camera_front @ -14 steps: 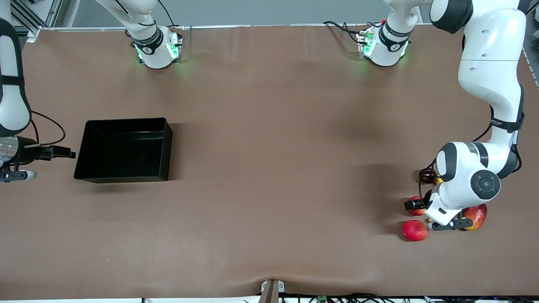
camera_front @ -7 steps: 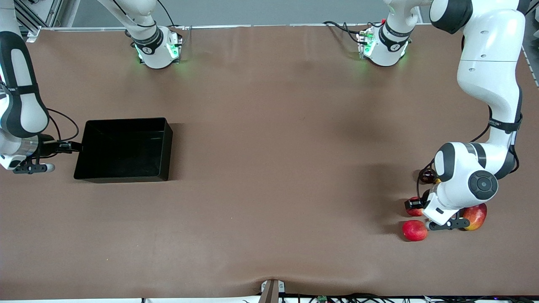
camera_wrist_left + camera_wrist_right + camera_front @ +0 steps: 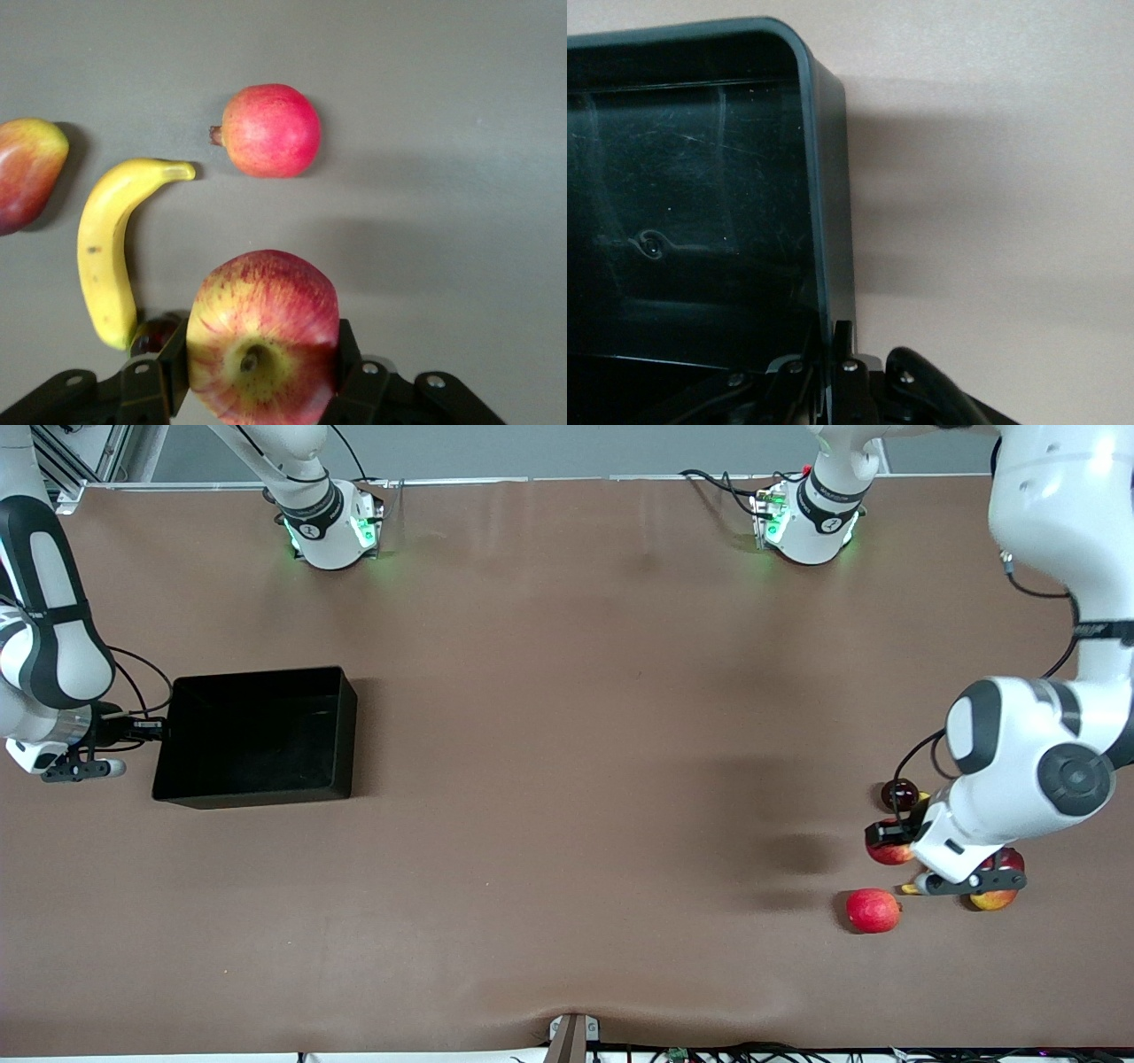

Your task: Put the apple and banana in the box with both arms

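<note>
At the left arm's end of the table the left gripper (image 3: 252, 390) pinches the apple (image 3: 262, 335) above the banana (image 3: 108, 248), ready, I judge, to carry toward the box (image 3: 257, 737), whose wall the right gripper (image 3: 159, 729) clamps.

Between the box (image 3: 257, 735) and the fruit, open bench (image 3: 576, 735) is lying free. Around the left claw (image 3: 257, 381), banana (image 3: 106, 248), mango (image 3: 27, 173) and pink fruit (image 3: 268, 130) are crowding the bench.

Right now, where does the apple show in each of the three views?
Front view: apple in the left gripper, by the fruit cluster.
Left wrist view: apple between the fingers.
Right wrist view: not in it.
Shared landmark: pinkish-red round fruit.
</note>
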{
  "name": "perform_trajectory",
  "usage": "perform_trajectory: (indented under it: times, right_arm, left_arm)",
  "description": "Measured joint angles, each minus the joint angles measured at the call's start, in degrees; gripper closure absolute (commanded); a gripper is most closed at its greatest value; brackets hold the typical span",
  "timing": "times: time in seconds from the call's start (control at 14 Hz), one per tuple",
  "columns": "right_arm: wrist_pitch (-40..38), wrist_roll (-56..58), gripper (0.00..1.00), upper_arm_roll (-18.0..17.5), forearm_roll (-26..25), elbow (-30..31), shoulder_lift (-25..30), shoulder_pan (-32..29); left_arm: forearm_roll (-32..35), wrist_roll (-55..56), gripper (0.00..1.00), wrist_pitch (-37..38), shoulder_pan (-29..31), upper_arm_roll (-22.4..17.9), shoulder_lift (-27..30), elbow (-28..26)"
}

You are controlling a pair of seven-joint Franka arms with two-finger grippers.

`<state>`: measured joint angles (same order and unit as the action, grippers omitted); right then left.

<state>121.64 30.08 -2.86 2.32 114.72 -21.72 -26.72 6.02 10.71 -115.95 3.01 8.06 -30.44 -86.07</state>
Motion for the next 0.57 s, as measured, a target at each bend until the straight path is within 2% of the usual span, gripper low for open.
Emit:
perform_trajectory:
  times: [0.14, 0.29, 0.57]
  right_arm:
    - [-2.6, 0.0, 1.00, -1.1, 0.1, -1.0, 0.2, 0.1]
    - [-8.6, -0.8, 1.00, -2.3, 2.0, -4.2, 0.5, 0.8]
    - [-21.4, -12.9, 1.00, -3.2, 4.8, -12.4, 1.2, 7.0]
  left_arm:
    - [0.0, 2.4, 1.00, 1.7, 0.0, 1.4, 1.6, -0.2]
    - [0.0, 3.6, 1.00, 2.2, -0.1, 2.9, 2.2, -0.2]
    - [0.0, 4.5, 1.00, 2.2, -0.2, 4.3, 2.3, 0.0]
